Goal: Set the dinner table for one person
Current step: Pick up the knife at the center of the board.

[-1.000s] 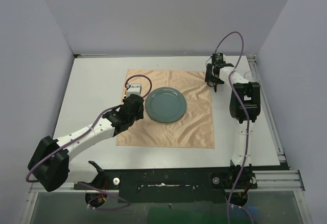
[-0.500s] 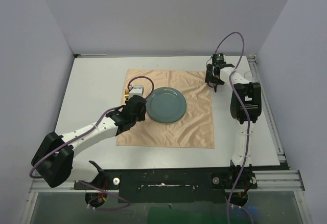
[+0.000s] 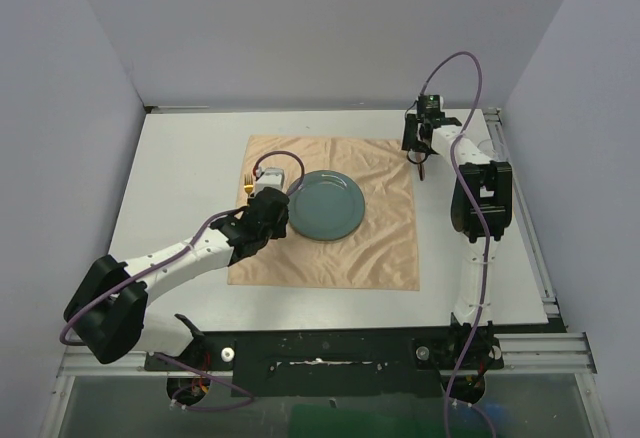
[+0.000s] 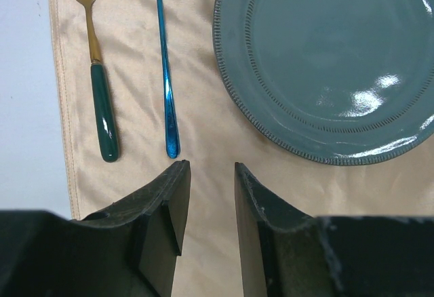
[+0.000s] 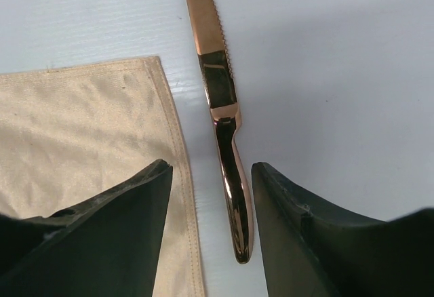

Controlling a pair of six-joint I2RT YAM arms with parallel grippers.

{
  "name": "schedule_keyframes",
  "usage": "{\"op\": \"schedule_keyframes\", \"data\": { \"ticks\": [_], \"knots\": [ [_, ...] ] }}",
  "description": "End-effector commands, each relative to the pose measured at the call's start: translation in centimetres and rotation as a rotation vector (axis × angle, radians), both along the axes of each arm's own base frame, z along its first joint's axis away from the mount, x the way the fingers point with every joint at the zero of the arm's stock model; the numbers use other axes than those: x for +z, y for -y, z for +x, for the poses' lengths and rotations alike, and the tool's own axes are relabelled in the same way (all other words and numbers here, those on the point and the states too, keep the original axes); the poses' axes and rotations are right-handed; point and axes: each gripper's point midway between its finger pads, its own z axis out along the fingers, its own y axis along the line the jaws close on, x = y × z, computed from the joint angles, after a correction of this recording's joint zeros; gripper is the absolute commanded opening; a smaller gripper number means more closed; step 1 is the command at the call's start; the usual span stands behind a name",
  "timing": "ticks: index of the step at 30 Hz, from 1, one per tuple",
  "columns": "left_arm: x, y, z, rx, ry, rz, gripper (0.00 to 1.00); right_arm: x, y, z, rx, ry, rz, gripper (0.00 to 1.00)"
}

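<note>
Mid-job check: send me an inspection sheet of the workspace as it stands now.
Surface: white dinner table, peach cloth laid on it.
Job's things: teal plate on cloth; gold fork and blue utensil left of it; copper knife on bare table beside cloth's right edge.
Clutter: nothing seen.
End effectors: left end effector open, empty, near plate; right end effector open over knife handle, not gripping.
Cables: purple left cable and right cable, looped.
Surroundings: plain walls.

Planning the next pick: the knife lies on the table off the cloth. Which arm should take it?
Right. The right claw hangs open over the knife, straddling its handle, on the dinner table beside the cloth. The left claw sits across the cloth, by the plate.
</note>
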Motion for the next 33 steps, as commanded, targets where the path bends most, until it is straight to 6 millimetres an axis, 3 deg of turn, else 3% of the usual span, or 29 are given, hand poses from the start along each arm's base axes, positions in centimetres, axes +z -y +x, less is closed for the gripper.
{"op": "schedule_keyframes", "data": {
  "ticks": [1,25,33],
  "knots": [
    [1.4,1.1,0.8,0.001,0.048,-0.049,0.30,4.2,1.5,0.8,-0.021,0.074,-0.059,0.52],
    [0.9,0.4,0.9,0.020,0.039,0.005,0.30,-2.0,2.6,-1.0,-0.026,-0.059,-0.101,0.50],
    [0.4,0.0,0.9,0.030,0.030,0.035,0.29,-3.0,2.4,-1.2,-0.021,-0.075,-0.074,0.49]
  ]
}}
